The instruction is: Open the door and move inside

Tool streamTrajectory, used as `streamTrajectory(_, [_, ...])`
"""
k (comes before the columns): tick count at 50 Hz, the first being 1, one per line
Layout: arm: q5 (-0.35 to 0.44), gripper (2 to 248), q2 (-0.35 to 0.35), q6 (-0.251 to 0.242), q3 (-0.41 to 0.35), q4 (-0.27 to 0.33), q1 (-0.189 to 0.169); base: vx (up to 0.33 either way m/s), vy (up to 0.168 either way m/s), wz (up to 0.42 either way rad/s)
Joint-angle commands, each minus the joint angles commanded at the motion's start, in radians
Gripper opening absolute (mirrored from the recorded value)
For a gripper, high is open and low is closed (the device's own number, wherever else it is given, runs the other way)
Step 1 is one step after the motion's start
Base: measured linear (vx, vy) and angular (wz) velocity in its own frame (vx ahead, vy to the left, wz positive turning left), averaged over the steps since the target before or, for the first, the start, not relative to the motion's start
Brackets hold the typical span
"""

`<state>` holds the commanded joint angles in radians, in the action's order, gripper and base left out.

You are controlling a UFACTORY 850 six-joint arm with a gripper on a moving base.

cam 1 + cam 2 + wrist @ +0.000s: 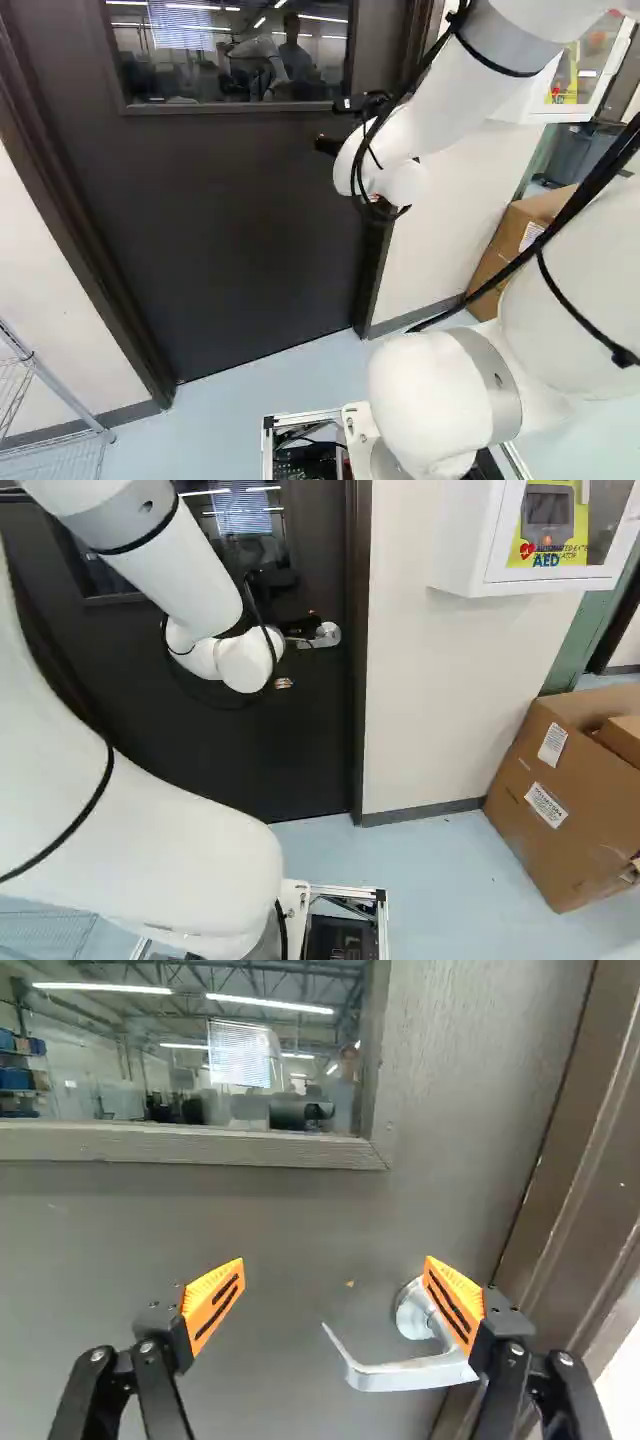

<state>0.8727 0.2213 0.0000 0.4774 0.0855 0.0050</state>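
The floor (440, 880) is pale blue, and on it a cardboard box (520, 835) stands near the light wall (450, 690). The dark door (230, 230) with a window (230, 60) is closed in its frame (358, 680). My gripper (327, 146) is near it, both fingers spread widely. The metal handle (400, 1375) is ahead, partly hidden behind one orange pad (455, 1302); whether they touch, I cannot tell.

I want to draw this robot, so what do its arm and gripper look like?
The arm is smooth, rounded and white with grey bands, and black cables run along it. The gripper is black with silvery bolts, and its two wedge-shaped pads are bright orange with dark slots.
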Motion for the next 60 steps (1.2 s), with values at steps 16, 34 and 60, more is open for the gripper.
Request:
streamTrajectory(16, [0.000, 247, -0.033, 0.000, -0.004, 0.011, 0.000, 0.000, 0.000, 0.000])
streamTrajectory(34, [0.000, 247, -0.069, 0.000, -0.013, 0.011, 0.000, 0.000, 0.000, 0.000])
streamTrajectory(60, [0.000, 247, -0.118, 0.000, -0.027, 0.011, 0.000, 0.000, 0.000, 0.000])
